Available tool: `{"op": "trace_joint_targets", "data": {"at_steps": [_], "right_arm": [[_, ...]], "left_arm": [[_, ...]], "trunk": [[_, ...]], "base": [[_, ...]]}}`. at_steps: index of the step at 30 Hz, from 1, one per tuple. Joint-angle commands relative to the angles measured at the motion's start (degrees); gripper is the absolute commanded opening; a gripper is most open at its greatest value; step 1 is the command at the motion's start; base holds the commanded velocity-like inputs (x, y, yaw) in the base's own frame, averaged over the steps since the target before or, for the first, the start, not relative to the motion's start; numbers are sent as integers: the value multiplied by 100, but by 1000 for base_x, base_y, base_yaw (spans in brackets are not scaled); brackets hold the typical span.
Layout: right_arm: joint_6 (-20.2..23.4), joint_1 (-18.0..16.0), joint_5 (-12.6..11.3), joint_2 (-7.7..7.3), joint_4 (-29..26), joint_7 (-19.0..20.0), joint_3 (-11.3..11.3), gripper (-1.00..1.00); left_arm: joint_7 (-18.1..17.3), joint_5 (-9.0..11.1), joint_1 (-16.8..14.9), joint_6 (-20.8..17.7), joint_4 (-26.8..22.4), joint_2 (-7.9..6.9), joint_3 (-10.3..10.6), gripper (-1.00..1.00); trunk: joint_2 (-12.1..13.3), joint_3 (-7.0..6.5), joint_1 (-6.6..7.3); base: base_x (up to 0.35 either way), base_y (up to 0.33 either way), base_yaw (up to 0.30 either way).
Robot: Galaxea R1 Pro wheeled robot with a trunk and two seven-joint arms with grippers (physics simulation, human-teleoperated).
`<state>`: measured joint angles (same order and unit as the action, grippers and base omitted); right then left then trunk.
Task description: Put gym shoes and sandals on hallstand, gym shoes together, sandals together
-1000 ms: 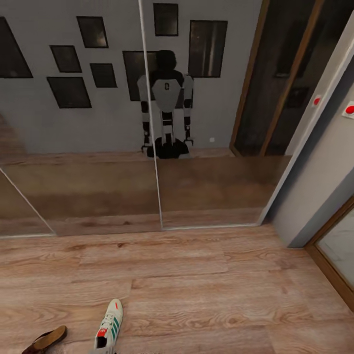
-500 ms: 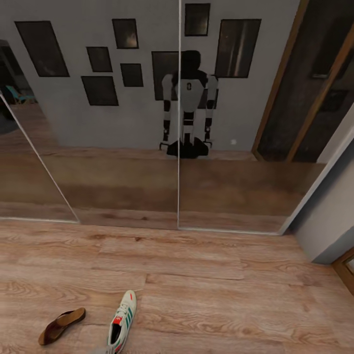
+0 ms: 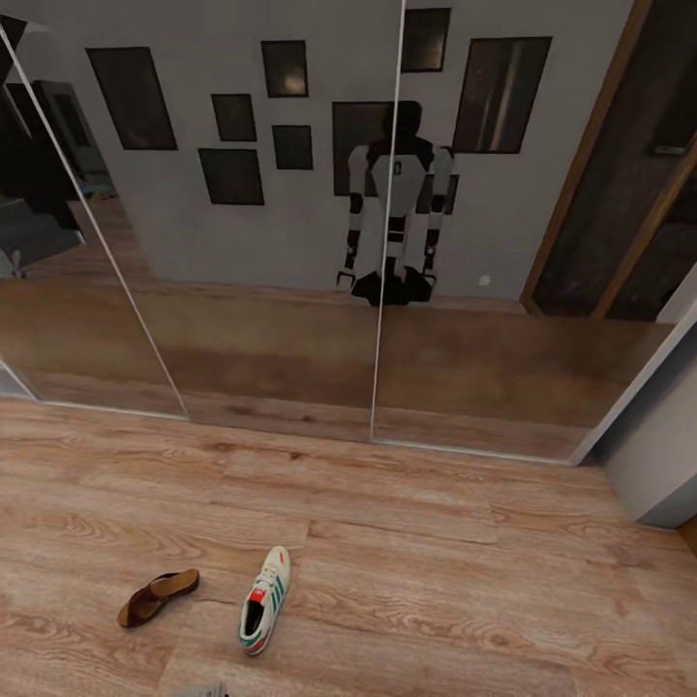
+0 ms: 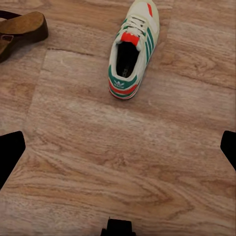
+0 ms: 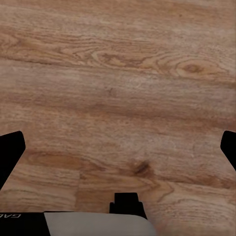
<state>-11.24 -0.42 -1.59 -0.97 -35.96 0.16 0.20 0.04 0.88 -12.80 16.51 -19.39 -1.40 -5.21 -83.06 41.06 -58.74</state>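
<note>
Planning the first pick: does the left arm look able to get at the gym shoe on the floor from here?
Probably yes. In the left wrist view the gym shoe lies on open corridor floor ahead of the left claw, with nothing between them; the sandal lies off to its side.

Left fingers (image 4: 11, 152) spread wide; right fingers (image 5: 11, 150) likewise.

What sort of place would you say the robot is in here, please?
Most likely a home hallway: wood plank floor, mirrored sliding doors reflecting framed pictures, and a sneaker and sandal left lying on the floor.
</note>
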Motion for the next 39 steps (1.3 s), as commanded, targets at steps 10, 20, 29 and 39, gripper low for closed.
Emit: {"op": "trace_joint_targets", "data": {"at_steps": [10, 20, 29, 39], "right_arm": [[-21, -2, 6, -29, 1, 2, 6, 100], [-22, -2, 17, -38, -4, -2, 0, 100], [-25, -2, 3, -36, -55, -12, -35, 100], [-27, -2, 2, -46, -305, -21, -42, 100]], "left_arm": [[4, 9, -3, 19, 5, -1, -7, 100], [3, 3, -3, 19, 5, 4, -7, 100], [-17, -4, -7, 19, 1, 8, 8, 100], [-79, -22, -62, -10, -3, 1, 26, 100]], "trunk": [[-2, 4, 1], [-2, 4, 1], [-2, 4, 1], [-2, 4, 1]], "base": [[-21, 7, 9], [-2, 1, 1], [0, 0, 0], [0, 0, 0]]}}
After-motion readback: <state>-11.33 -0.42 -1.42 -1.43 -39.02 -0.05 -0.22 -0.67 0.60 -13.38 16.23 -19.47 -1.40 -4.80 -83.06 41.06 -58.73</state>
